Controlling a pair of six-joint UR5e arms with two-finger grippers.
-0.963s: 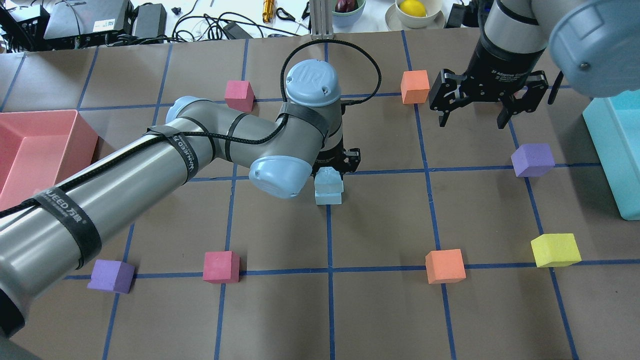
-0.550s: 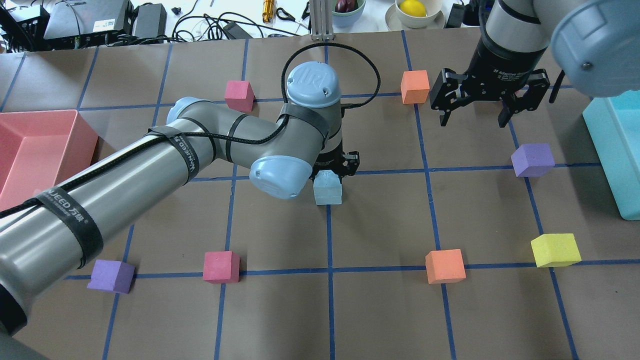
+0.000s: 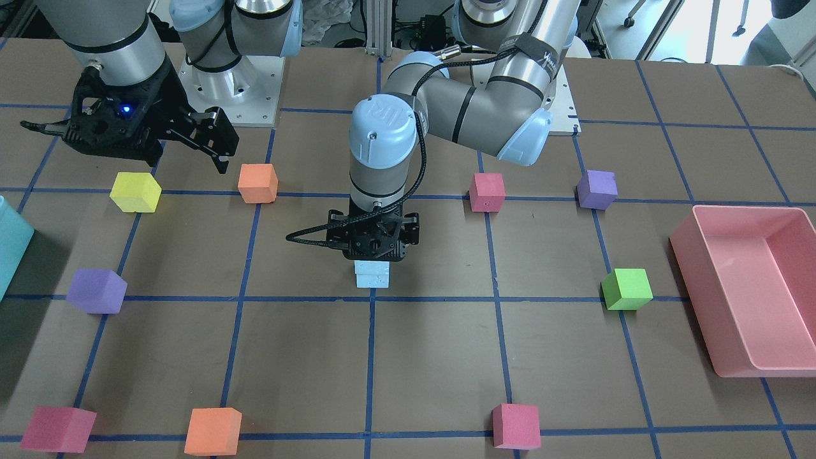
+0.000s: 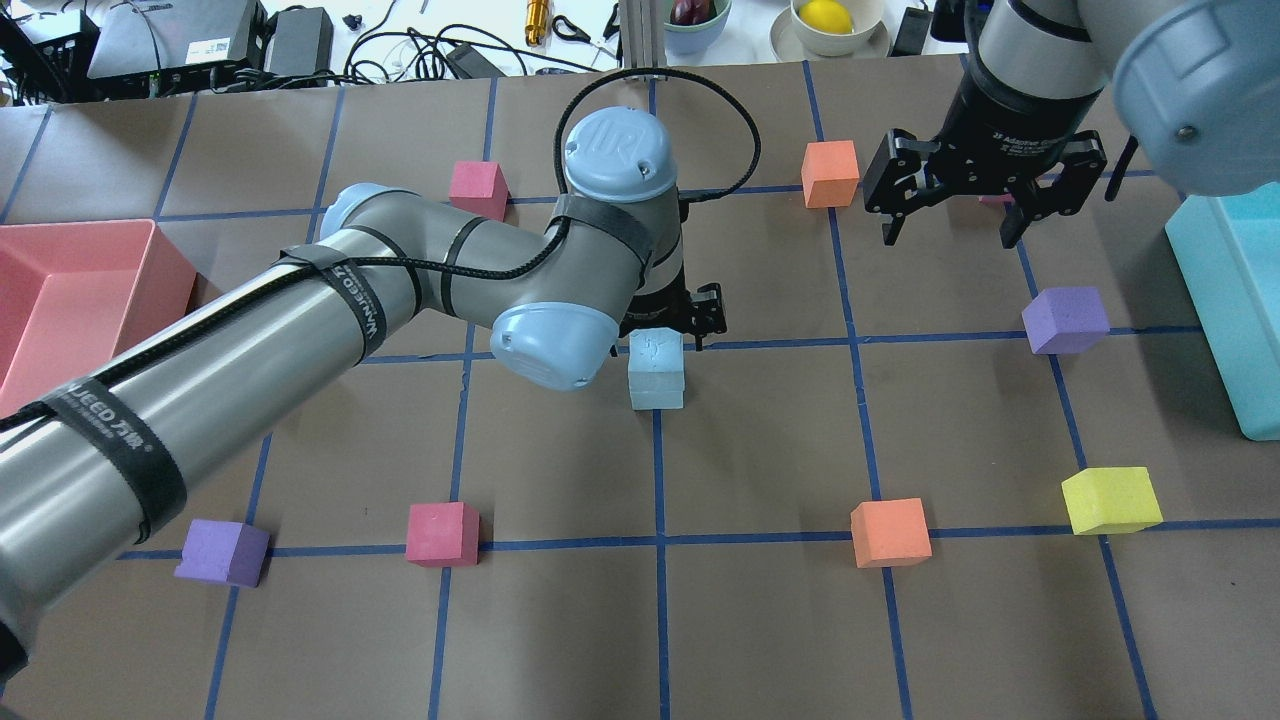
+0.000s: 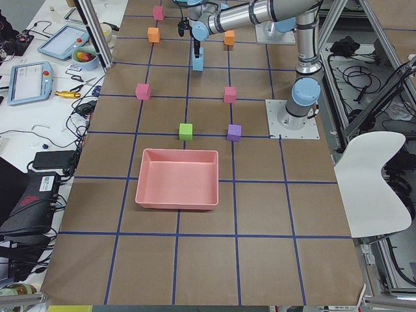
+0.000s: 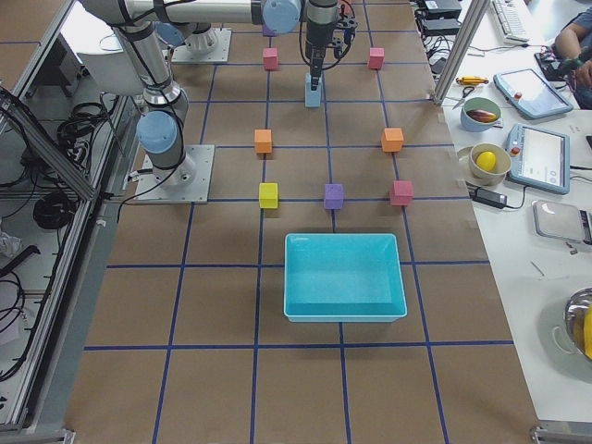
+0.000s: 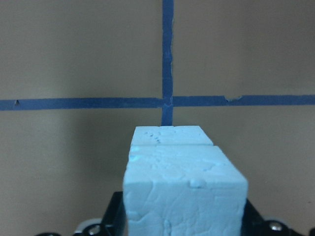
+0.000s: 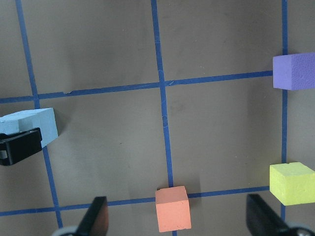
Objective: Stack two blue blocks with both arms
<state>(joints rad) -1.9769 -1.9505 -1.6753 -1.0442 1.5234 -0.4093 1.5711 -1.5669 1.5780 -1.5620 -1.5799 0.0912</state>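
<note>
Overhead exterior view, nearest first: blue blocks [image 4: 656,375] stacked one on the other at mid-tabletop [image 4: 760,620], beside a tape crossing. Just behind and above, left gripper [image 3: 372,257] straddling the upper block, fingers at its sides; clamped or slack, cannot tell. Farther back, right gripper [image 4: 945,238] spread wide, holding nothing, hovering beside an orange cube [image 4: 829,172].

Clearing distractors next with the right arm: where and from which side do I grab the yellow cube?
Take the yellow cube by two opposite vertical side faces, coming straight down with the right gripper. It sits flat on the table, all sides free. It is turned slightly off the blue tape grid, so I'd rotate the wrist to square the jaws to its faces.
</note>
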